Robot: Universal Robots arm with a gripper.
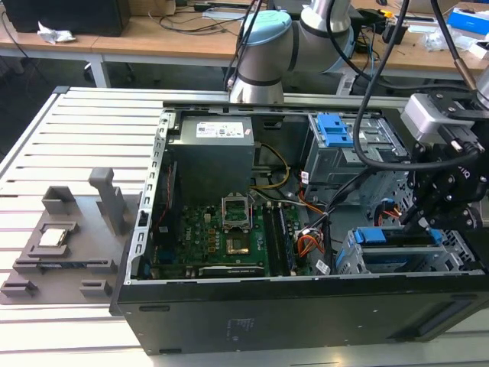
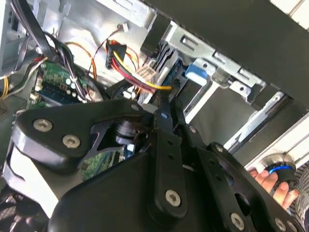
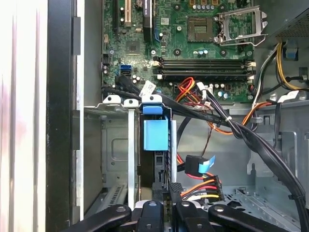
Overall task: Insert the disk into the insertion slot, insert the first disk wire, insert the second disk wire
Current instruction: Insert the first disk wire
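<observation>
Gripper is low at the exterior view's right, over the insertion slot, i.e. the grey perforated cage in the lower-right corner of the open PC case. Jaws are nearly closed w/ a narrow gap. In both wrist views they look pinched on the black plug of a disk wire w/ red/orange/yellow leads. Can't tell which of the two wires it is.

Disk stands on edge inside the slot, blue carrier end facing the first wrist cam. It looks seated, so the disk step is prob done. The plug is just beside the disk's edge; can't tell if it's mated. A blue-tipped lead lies loose near it, apart from the jaws.

Handling, my read:
- **Wire:** light, w/ floppy leads but a stiff plug. Hold the plug body, not the leads, since pulling on the leads would twist it. The plug is prob keyed, so it needs squaring up and little force.
- **Disk:** rigid, fairly heavy, shock-sensitive. Best held by the blue carrier sides, not the label face.

Also in scene:
- Motherboard, mid-frame.
- Taller cage w/ blue latch, upper right, untouched.
- A person's hand on a small blue-lit knob, outside the case.
</observation>
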